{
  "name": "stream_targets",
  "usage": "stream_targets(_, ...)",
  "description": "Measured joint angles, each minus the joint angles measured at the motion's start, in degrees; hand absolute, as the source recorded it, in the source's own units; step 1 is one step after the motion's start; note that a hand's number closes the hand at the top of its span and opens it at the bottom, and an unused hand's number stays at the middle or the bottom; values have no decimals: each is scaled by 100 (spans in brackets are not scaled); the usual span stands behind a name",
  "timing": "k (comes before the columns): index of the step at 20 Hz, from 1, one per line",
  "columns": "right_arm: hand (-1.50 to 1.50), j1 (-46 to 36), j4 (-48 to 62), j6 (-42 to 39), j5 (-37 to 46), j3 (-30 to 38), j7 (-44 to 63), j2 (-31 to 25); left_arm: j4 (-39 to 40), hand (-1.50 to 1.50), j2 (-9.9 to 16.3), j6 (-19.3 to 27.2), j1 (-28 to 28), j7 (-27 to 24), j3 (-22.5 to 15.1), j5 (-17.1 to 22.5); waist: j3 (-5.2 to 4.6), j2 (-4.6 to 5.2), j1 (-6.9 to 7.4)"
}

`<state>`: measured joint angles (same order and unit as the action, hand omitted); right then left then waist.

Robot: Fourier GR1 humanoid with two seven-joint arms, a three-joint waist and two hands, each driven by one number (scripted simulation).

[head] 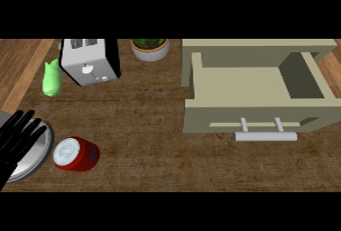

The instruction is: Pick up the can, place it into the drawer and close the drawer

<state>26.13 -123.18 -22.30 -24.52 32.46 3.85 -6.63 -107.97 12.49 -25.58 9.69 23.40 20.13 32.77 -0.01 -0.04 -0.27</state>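
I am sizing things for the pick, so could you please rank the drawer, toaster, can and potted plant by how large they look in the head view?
1. Drawer, largest by far.
2. Toaster.
3. Can and potted plant: they look about alike; the plant is cut off by the view's top edge, so I will not rank them.

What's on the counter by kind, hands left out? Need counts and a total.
Can: 1
Drawer: 1, open
Toaster: 1
Potted plant: 1
Green object: 1
Round plate, partly under left hand: 1
Total: 6
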Motion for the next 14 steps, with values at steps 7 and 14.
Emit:
stream_targets(7,-150,-74,88,-224,-43,193,77,80,944,-150,-292,-238,-104,-965,-65,-980,-1,2,-1)
stream_targets(14,-150,-160,67,-378,-26,343,181,174,2008,-150,-268,-281,-349,-1881,102,-1560,-2,3,0)
